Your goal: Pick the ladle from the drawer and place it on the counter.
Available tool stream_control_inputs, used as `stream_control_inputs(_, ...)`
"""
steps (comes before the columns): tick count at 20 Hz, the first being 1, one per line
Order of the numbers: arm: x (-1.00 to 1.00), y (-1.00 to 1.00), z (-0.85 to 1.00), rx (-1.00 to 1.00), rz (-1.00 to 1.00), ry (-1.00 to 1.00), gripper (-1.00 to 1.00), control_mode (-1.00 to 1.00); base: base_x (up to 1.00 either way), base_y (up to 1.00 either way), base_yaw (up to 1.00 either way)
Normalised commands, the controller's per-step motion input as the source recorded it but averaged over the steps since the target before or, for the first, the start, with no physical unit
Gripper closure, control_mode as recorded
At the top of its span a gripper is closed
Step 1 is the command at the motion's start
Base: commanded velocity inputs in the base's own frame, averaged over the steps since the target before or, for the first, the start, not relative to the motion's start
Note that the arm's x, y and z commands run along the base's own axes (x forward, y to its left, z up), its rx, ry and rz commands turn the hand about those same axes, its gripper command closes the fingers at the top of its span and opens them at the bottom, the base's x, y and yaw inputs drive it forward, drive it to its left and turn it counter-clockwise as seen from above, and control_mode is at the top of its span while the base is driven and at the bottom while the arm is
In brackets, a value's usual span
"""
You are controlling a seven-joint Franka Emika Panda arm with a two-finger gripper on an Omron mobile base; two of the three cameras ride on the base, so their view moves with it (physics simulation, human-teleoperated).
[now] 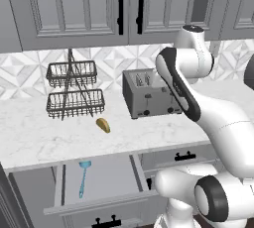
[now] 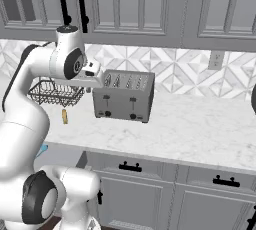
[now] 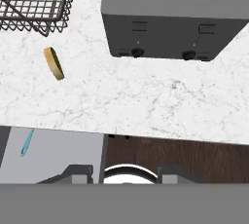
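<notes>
Below the marble edge, lying flat on the grey floor of the pulled-out drawer (image 1: 116, 175): the ladle (image 1: 83, 178), teal, handle running front to back, small bowl end toward the counter (image 1: 39, 133). Showing again as a thin teal sliver (image 3: 26, 142) in the hand view, at the lower left, on the drawer floor (image 3: 63, 152) just under the counter edge (image 3: 146, 101). Peeking out too in the right base view as a small teal patch (image 2: 42, 149) beside the white arm.

Hanging high above the worktop, well apart from the ladle, looking down along the gripper (image 3: 125, 174): two dark finger tips (image 3: 78, 173) rising at the bottom of the hand view, set apart from each other with nothing between them, so standing spread and holding nothing. Touching neither drawer nor counter.

Resting on the counter: a dark grey four-slot toaster (image 1: 149, 93), (image 2: 124, 96), (image 3: 170, 18) against the patterned backsplash; a two-tier black wire basket rack (image 1: 73, 89), (image 2: 55, 93), (image 3: 34, 1) to its left; a small yellow-brown lump (image 1: 103, 125), (image 2: 64, 116), (image 3: 54, 63) in front of the rack, between rack and counter edge, well apart from the toaster.

Running beside the open drawer to its right: narrower grey drawer fronts with black handles (image 1: 184, 156), (image 2: 130, 166). Hanging above all of it: grey wall cabinets with black bar handles (image 1: 120, 4).
</notes>
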Motion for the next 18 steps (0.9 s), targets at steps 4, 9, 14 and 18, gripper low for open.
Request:
stream_control_inputs(4,0.0,0.0,0.0,0.0,0.0,0.0,-1.0,1.0,-0.07,0.01,0.0)
stream_control_inputs(9,0.0,0.0,0.0,0.0,0.0,0.0,-1.0,1.0,-0.12,-0.07,0.17)
stream_control_inputs(14,0.0,0.0,0.0,0.0,0.0,0.0,-1.0,1.0,-0.11,-0.53,0.41)
stream_control_inputs(18,0.0,0.0,0.0,0.0,0.0,0.0,-1.0,1.0,0.0,-0.6,0.47)
